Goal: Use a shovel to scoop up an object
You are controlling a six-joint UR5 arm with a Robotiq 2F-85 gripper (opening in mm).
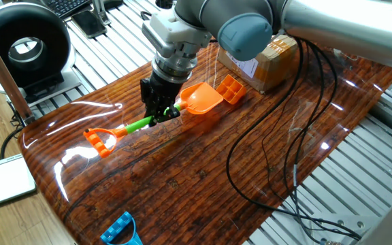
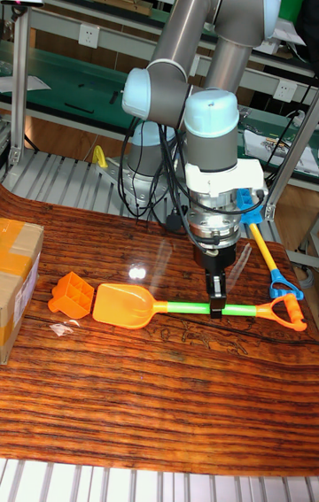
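Note:
The shovel (image 1: pixel 148 122) lies low over the wooden table, its orange blade (image 1: pixel 201 99) pointing at the object and its orange loop end (image 1: pixel 100 141) toward the near left. My gripper (image 1: pixel 160 116) is shut about midway along the green shaft (image 2: pixel 190 307). The object (image 1: pixel 232 89), a small orange block with square compartments, sits right at the blade's tip; in the tall fixed view the blade (image 2: pixel 124 304) reaches the object (image 2: pixel 72 296). Whether they touch I cannot tell.
A brown cardboard box (image 1: pixel 267 60) stands just behind the object. The blue handle of a second toy (image 1: pixel 122 229) shovel lies at the table's near edge. Black cables (image 1: pixel 264 156) trail across the right side. The second shovel has a yellow shaft (image 2: pixel 263 250) and lies behind the arm in the tall fixed view.

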